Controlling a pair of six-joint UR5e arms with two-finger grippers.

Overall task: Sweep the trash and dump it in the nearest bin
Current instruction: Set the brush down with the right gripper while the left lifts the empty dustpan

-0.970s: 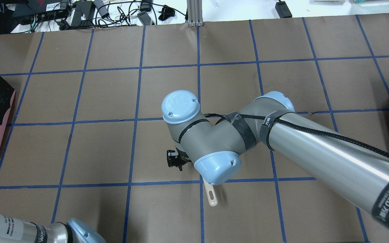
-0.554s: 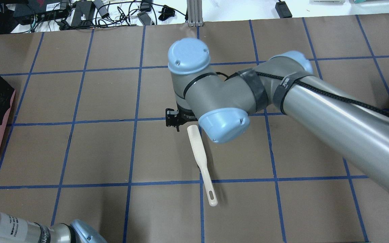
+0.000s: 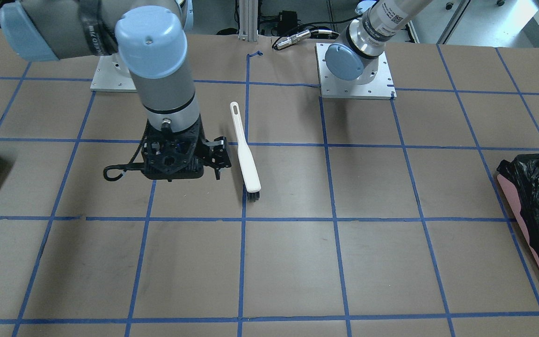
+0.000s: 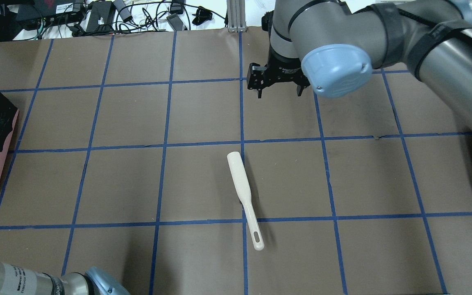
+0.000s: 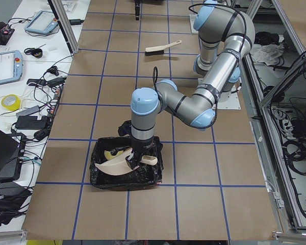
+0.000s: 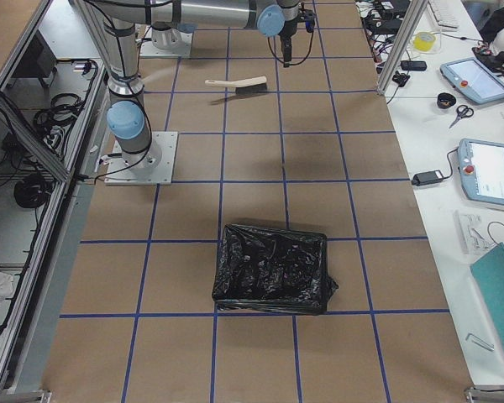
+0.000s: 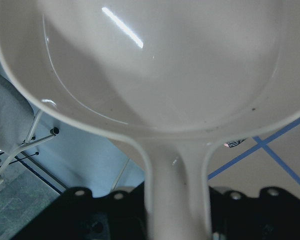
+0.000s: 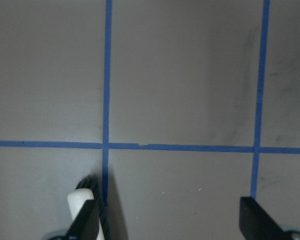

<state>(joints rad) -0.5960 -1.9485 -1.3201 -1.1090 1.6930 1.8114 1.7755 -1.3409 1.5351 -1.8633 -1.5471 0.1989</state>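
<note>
right arm off the brush, left arm over the bin

right arm has swung up and toward the far side of the brown paper worktop with its blue tape grid [image 4: 117,184]. a second ago its wrist covered most of the brush; now the whole brush is exposed. white long-handled plastic brush with black bristles [image 4: 240,176] sits where it was 0.6 s ago. it lies flat across a tape line, slotted handle end toward the robot base, bristle head away from it.

right tool [image 4: 279,93] hangs above the worktop, clear of the brush, fingers spread wide with nothing between them. its wrist view shows bare worktop between the two fingertips and the bristle head just at the lower left edge.

left tool [image 5: 137,158] grips the handle of the cream plastic dustpan [image 5: 115,166]. the pan is tilted down over the pink-sided bin lined with crinkled black plastic bag [image 4: 4,155] at the robot's left end of the worktop. in the left wrist view the handle runs straight into the tool body.

trash: a yellow piece [image 5: 113,152] lies inside the bin, just beside the pan's lip. can't tell the other pieces apart from here.

a second black bag-covered box [image 6: 273,269] sits at the opposite end of the worktop.
</note>
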